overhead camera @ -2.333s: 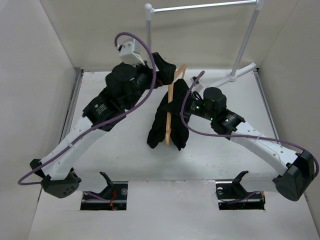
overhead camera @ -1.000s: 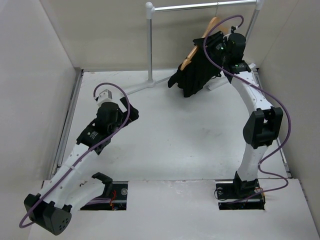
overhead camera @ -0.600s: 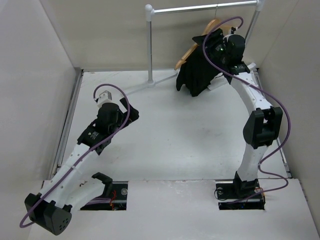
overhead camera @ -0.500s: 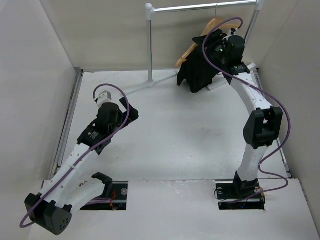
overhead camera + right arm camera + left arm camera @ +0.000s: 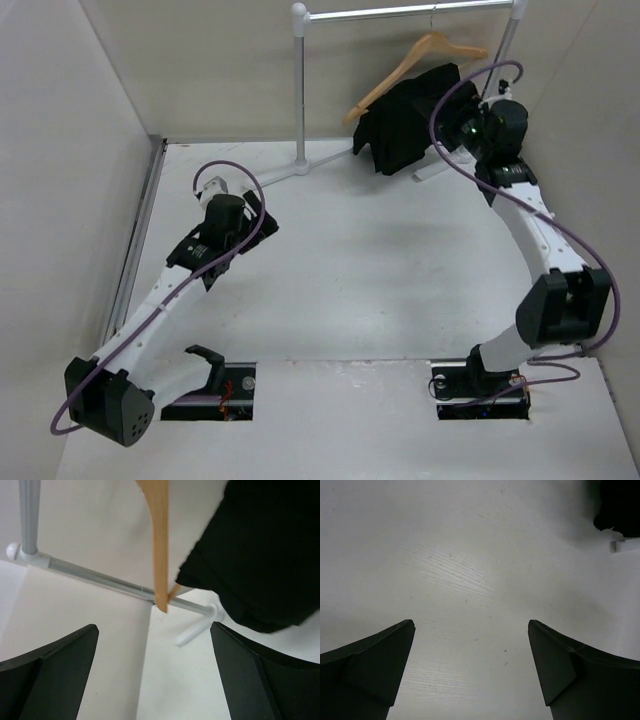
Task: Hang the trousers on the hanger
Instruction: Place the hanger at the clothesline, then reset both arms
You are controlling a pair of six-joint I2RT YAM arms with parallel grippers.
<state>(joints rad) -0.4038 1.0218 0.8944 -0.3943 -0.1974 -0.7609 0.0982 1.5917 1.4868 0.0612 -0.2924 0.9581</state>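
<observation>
Trousers (image 5: 408,115): black, soft, limp, draped over wooden hanger (image 5: 393,74) hung from rail (image 5: 400,12); we judge them light, prone to slide, best pinched at a thick fold; right gripper (image 5: 155,680) near rail, jaws spread, empty; left gripper (image 5: 470,675) far from rail, likewise spread

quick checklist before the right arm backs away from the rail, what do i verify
1. Hook of the hanger over the rail: ok, it hangs there with no gripper on it.
2. Are the trousers on the hanger: ok, draped over it; the crossbar is hidden under the cloth.
3. Does the right gripper hold nothing: ok, jaws wide, nothing between them.
4. Is the right gripper clear of the cloth: cannot tell, the trousers hang close beside one finger.
5. Is the left gripper out of the way: ok, open and empty over the table, far from the rail.
</observation>
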